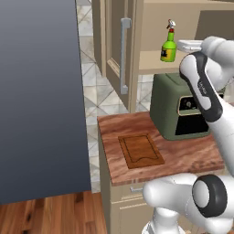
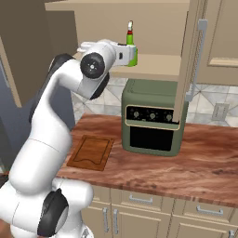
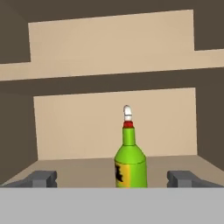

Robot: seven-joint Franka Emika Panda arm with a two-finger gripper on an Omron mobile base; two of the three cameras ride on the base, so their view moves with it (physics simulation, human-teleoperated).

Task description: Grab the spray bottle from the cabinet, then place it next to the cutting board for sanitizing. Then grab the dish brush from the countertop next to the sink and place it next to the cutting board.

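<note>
From the left base view, the spray bottle stands upright on the cabinet shelf, above the olive oven; it looks small, light and rigid. In the right base view, the tool is level with the bottle's belly. Through the hand view the fingertips stand wide apart either side of the bottle, empty; the round, probably slick green body seems a safer hold than the thin red neck.

Spray bottle upright on cabinet shelf; cutting board left of oven.
</note>
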